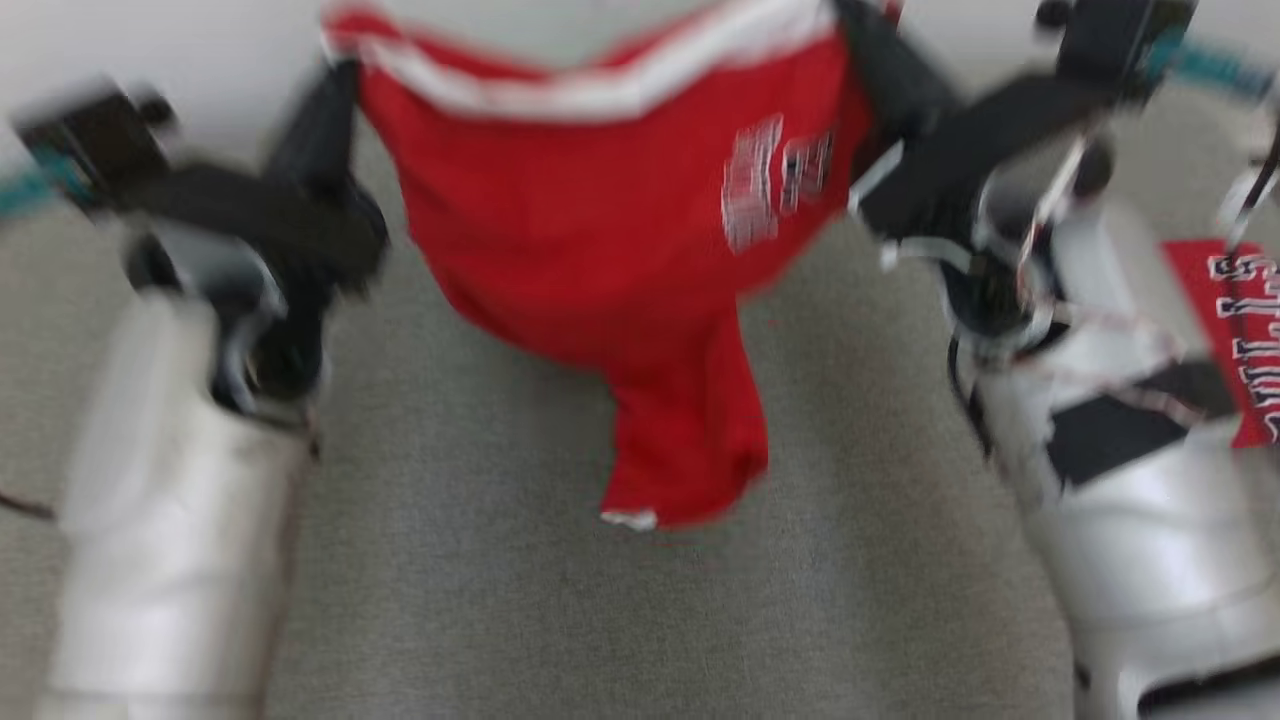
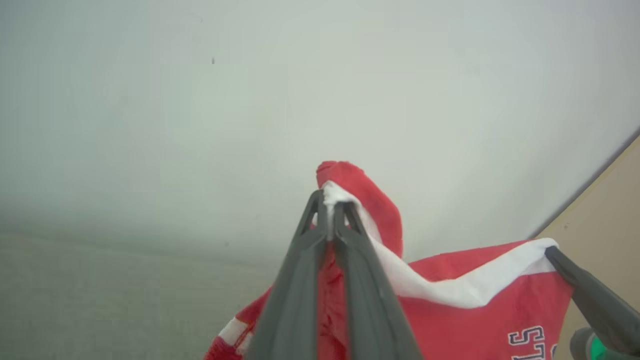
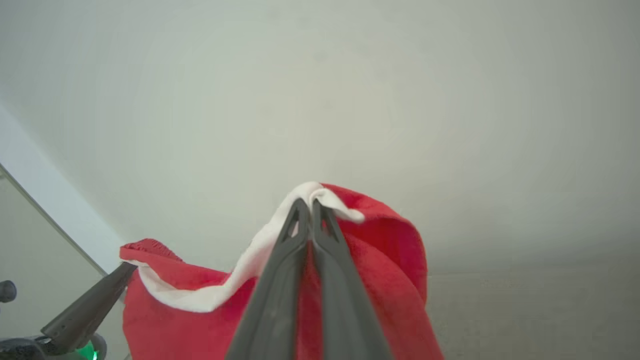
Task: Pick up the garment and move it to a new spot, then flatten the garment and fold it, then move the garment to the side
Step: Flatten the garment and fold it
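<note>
garment point(image 1: 600, 250): red, with a white band along one edge and white lettering on the robot's right half. The letters are too smeared in the head view to be read.
where it is: held up in the air over the grey floor point(image 1: 500, 620), in front of a pale wall point(image 2: 200, 100). No contact with the floor can be made out.
long axis: the banded edge is stretched left to right between the two pinch points and sags a bit in the middle.
which way it points: banded edge up top, the rest is hung downward and narrows to a bunched tail with a small white bit point(image 1: 630, 518) at the bottom end.
left gripper point(image 2: 330, 205): fingers pressed together on the white band at the robot's left corner, with a red fold flopped over the tips.
right gripper point(image 3: 307, 205): same deal, clamped tight on the band at the right corner.
red patch point(image 1: 1225, 340): seen by the right forearm, with lettering on it. What it is can't be told, too blurry.
</note>
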